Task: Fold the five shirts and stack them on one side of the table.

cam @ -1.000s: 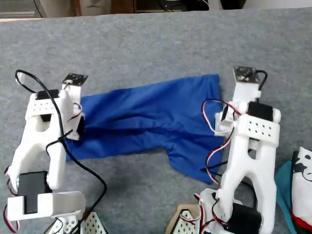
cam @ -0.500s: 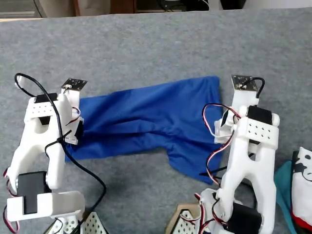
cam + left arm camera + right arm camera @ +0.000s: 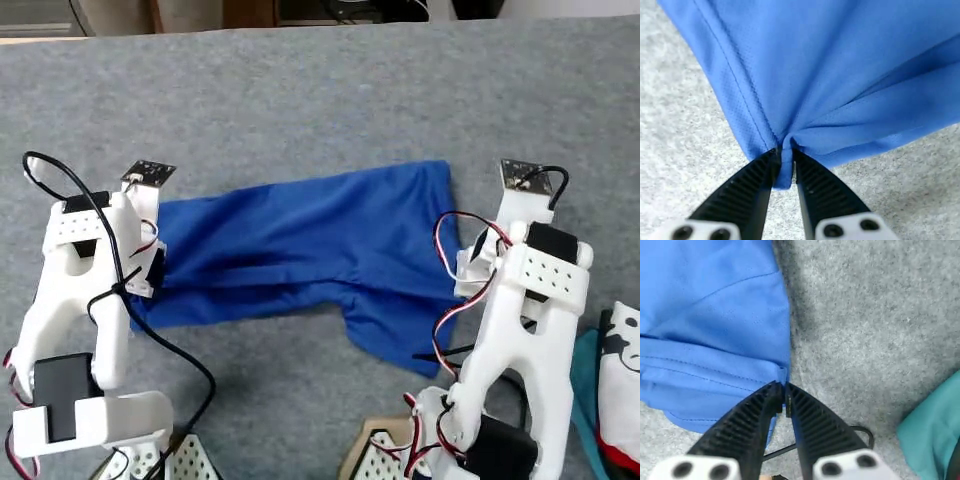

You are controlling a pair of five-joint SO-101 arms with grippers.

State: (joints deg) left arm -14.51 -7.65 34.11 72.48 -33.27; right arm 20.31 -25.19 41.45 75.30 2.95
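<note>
While pinched at both ends, blue shirt (image 3: 300, 240): spread between the two grippers.
Left gripper (image 3: 784, 170): clenched on hem at its tips.
Right gripper (image 3: 781, 395): clenched on opposite edge.

I can't read any text, number or label on my feeds. The nearest thing to it is some black marking on a white cloth (image 3: 626, 335) at the right edge of the tabletop (image 3: 300, 90). So little of it shows that I can't tell whether it is lettering or a picture.
</note>
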